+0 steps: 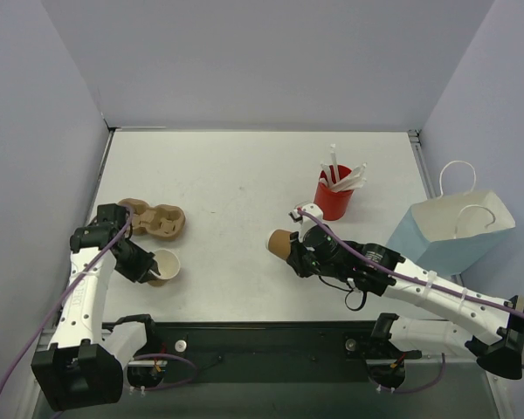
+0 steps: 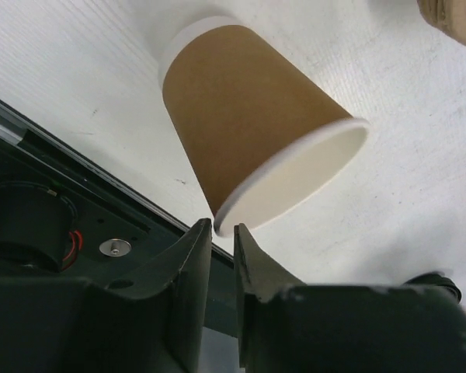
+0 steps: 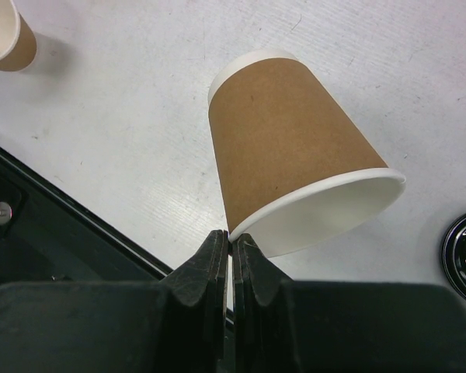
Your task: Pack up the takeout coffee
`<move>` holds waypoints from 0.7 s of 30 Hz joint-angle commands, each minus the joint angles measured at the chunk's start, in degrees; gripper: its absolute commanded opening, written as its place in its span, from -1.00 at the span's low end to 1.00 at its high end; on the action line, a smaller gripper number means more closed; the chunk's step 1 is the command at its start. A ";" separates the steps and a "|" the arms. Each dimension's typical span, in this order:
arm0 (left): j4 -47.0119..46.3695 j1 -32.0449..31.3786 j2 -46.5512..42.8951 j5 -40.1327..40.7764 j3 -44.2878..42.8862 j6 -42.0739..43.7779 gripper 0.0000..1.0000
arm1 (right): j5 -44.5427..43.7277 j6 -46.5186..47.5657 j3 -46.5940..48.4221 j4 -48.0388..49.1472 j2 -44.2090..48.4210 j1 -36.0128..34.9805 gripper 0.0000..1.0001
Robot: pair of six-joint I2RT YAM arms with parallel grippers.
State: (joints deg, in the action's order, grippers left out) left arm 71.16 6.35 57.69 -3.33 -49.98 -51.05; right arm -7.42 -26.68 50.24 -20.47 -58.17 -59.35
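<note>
White counter, pale walls on three sides. Far left a brown cardboard cup carrier lies flat with nothing in its wells. Just in front of it the left claw is at the rim of the left cup, a tan paper cup, white inside, no lid. The jaws are narrowly parted, the gap wider than the cup wall, with the rim sitting at the tips; can't tell from the wrist view whether they bear on it. Mid-counter, the right claw is pinched tight on the rim of the right cup, also tan and unlidded, tipped over with its base pointing away from the claw and apparently off the surface. A black lid lies on the counter just beside that cup, cut off at the edge of the right wrist view. Since the lid is next to it, I judge the right cup to be the takeout coffee. Further right are a red cup of straws, then the blue bag at the counter's right edge, mouth open, handles up. Step in hand looks like cup handling before lidding; nothing is packed yet. The next move calls for the right cup stood upright, a firmer hold than a rim pinch, the lid pressed on square, then a carry to the bag.
</note>
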 commanded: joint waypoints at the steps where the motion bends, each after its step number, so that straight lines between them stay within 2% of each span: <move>1: 1.44 0.51 -1.44 5.00 -3.37 -3.44 -0.36 | -1.90 0.84 -0.14 -0.27 1.75 -0.41 -1.00; 3: 1.27 0.42 -2.14 5.88 -3.11 -3.97 -0.18 | -1.90 0.92 -0.05 -0.27 1.83 -0.41 -1.00; 6: 1.44 0.51 -2.93 7.63 -3.28 -4.24 -0.07 | -1.90 1.01 -0.05 -0.54 2.18 -0.41 -1.00; 9: 2.50 0.59 -4.07 12.81 -6.96 -3.80 0.06 | -1.98 1.54 0.03 -0.71 2.10 -0.41 -1.00; 10: 2.50 0.59 -4.43 13.96 -8.11 -2.67 0.26 | -1.98 1.89 0.12 -0.71 1.92 -0.41 -1.00; 11: 2.06 0.51 -4.78 16.14 -10.82 -2.05 0.39 | -2.07 2.33 0.38 -0.80 1.66 -0.41 -1.00; 15: -1.10 -0.20 -5.75 16.34 -16.11 5.86 0.42 | -2.42 6.01 4.59 -1.94 -3.07 -0.24 -1.00; 21: -10.24 -4.58 -8.47 9.49 -15.33 20.70 0.44 | -5.59 16.29 19.00 -16.25 -16.43 1.34 -1.00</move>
State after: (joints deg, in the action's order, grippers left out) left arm 68.03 4.40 50.83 9.56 -65.17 -41.50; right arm -9.23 -18.15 61.21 -27.27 -68.05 -59.20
